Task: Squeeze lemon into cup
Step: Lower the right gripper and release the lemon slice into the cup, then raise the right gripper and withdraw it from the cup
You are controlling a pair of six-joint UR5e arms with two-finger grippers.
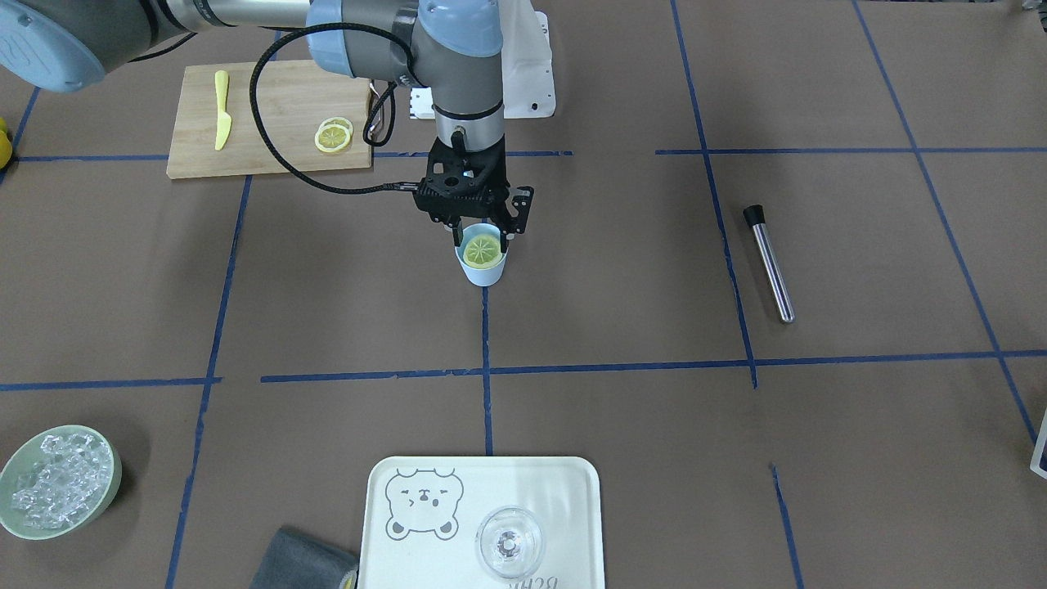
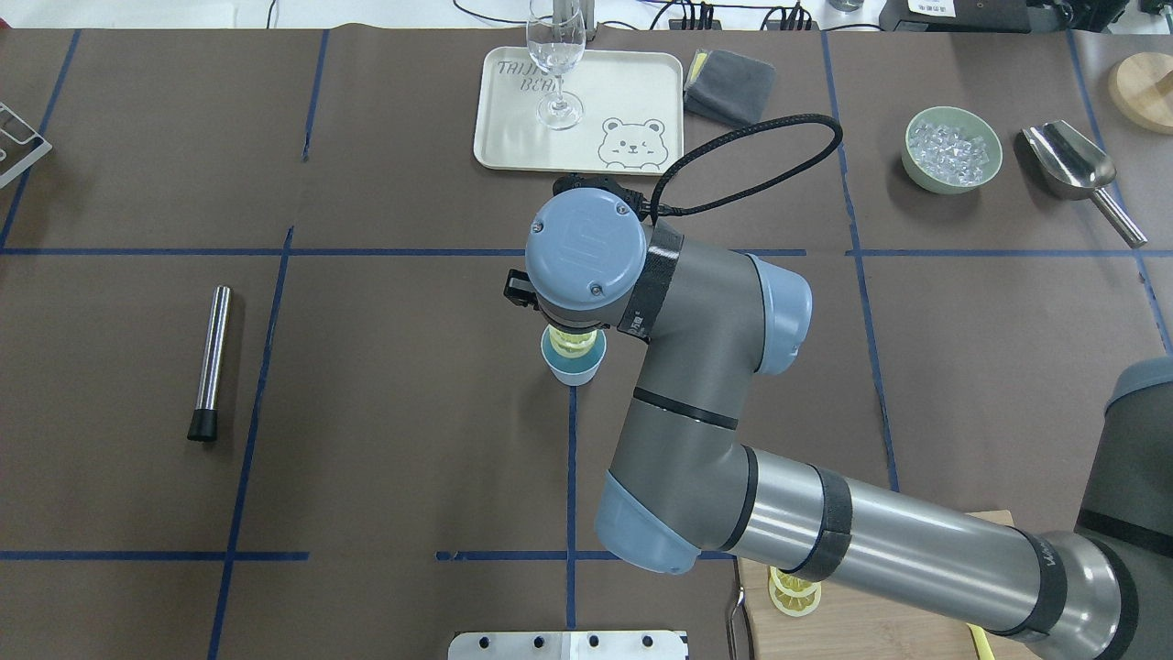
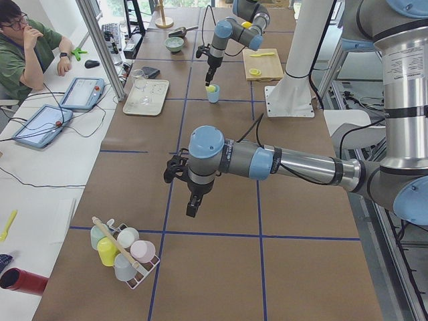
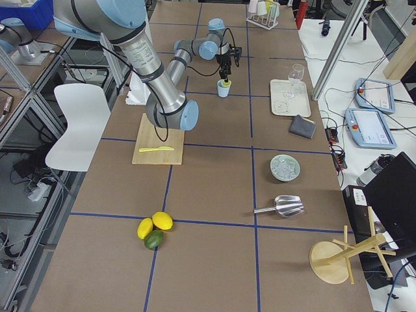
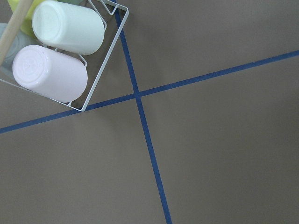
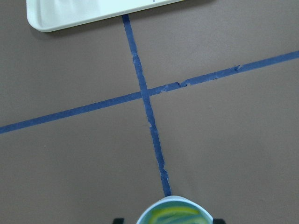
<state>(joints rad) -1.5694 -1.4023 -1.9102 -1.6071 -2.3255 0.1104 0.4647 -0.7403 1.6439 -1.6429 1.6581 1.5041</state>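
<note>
Lemon slice (image 1: 482,250), pale segmented face, yellow rind, was pictured tilted in light-blue cup (image 1: 484,275) beneath right gripper (image 1: 483,239), jaws spread apart, left gripper (image 3: 193,208) open, how wide unclear.

Matt brown paper covers the tabletop (image 1: 622,270), ruled with strips of blue tape (image 1: 487,343). The cup (image 1: 483,274) is smooth pale-blue plastic with a faint sheen. The lemon (image 1: 482,251) in it shows a pale face with a slight shine. The right claw (image 1: 482,239) above it is matt black. The cutting board (image 1: 270,106) is pale grained wood, and the knife (image 1: 222,110) on it is yellow plastic. The rod (image 1: 773,266) is polished metal with a dull black cap. A smooth cream tray (image 1: 572,507) carries a clear, shiny glass (image 1: 509,541), beside soft grey cloth (image 1: 303,560).
</note>
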